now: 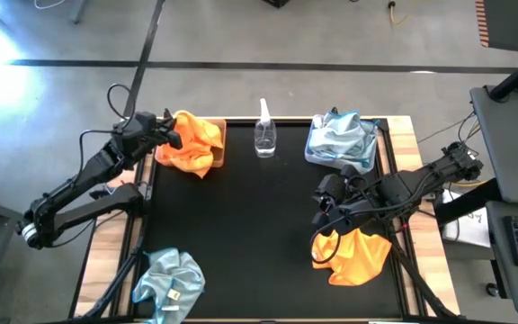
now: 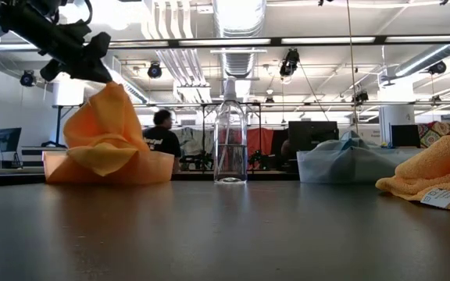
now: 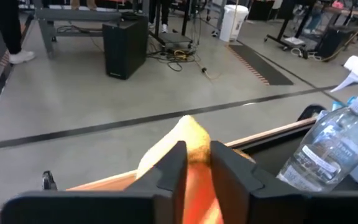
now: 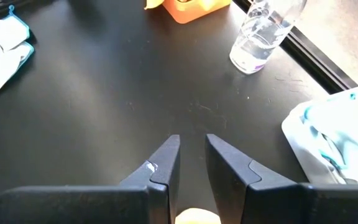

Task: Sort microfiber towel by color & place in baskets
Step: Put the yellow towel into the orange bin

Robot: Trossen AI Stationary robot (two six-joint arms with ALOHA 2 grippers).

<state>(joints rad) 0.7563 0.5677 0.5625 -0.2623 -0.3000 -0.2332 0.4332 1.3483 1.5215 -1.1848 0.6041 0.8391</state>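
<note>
Found one orange towel (image 1: 192, 142) heaped in the tan basket (image 2: 158, 166) at eleven o'clock on the table, its peak clamped in the left gripper (image 3: 195, 155). Judged the step a release: best to spread wide directly over the basket, then lift straight up so no fold dragged over the rim. Noted the right gripper (image 4: 192, 140) above a second orange towel (image 1: 358, 256) at five o'clock; could not tell whether it gripped. Kept clear of the spray bottle (image 1: 265, 135) at twelve.
</note>
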